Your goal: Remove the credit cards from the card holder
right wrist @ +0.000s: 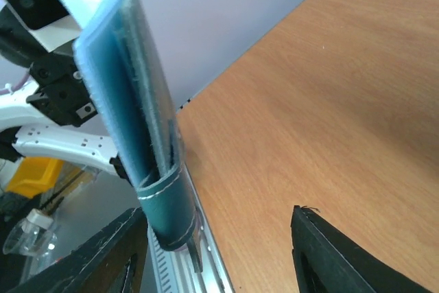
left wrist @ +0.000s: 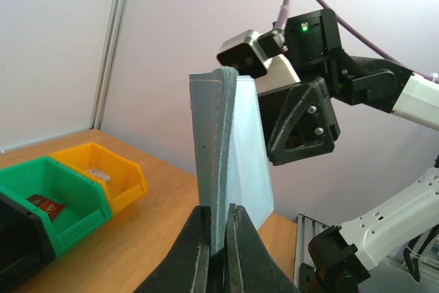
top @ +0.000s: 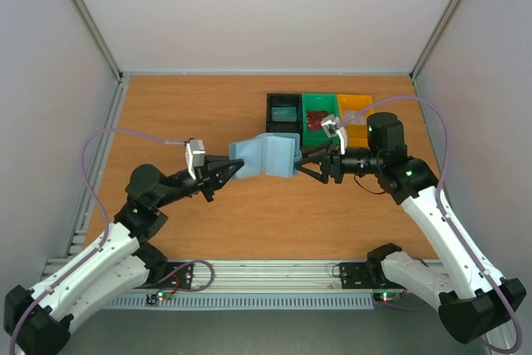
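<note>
The blue-grey card holder [top: 268, 154] hangs above the table, half open like a book. My left gripper [top: 230, 169] is shut on its left edge; in the left wrist view the fingers [left wrist: 195, 245] pinch the holder [left wrist: 219, 149] at its bottom. My right gripper [top: 306, 160] is open at the holder's right edge. In the right wrist view the holder [right wrist: 127, 94] stands between the part-open jaws, close to the left finger [right wrist: 89, 265]. A red credit card [top: 314, 122] lies in the green bin [top: 319, 102] and also shows in the left wrist view [left wrist: 44, 204]. No card shows in the holder's pockets.
Three small bins stand in a row at the back: a black bin [top: 283, 99] with a bluish item inside, the green one, and a yellow bin [top: 356, 103] holding a pale item. Grey walls enclose the wooden table [top: 191, 122]. An aluminium rail [top: 274, 268] runs along the near edge.
</note>
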Controlling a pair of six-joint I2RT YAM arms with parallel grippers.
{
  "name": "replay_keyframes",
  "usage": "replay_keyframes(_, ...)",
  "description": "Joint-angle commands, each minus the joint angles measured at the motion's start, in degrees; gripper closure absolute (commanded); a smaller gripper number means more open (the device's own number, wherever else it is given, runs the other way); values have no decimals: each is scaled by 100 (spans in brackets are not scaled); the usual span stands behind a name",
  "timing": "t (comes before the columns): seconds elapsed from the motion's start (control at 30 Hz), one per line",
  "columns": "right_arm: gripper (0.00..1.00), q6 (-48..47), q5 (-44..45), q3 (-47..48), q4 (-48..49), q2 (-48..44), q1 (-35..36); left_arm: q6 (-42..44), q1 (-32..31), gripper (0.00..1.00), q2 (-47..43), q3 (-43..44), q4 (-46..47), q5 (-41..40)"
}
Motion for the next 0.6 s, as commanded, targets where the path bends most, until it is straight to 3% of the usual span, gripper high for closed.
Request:
replay_keyframes(0.0, 41, -777, -126, 304, -673, -223, 47, -117, -19, 100, -62, -130, 729, -197)
replay_keyframes(0.2, 39, -1320, -657, 610, -1388, -239, 47, -183, -24, 100, -96, -165, 693, -384)
replay_keyframes(0.57, 41, -851, -178, 800, -686, -7, 47, -133, -42, 100, -169, -203, 667, -386)
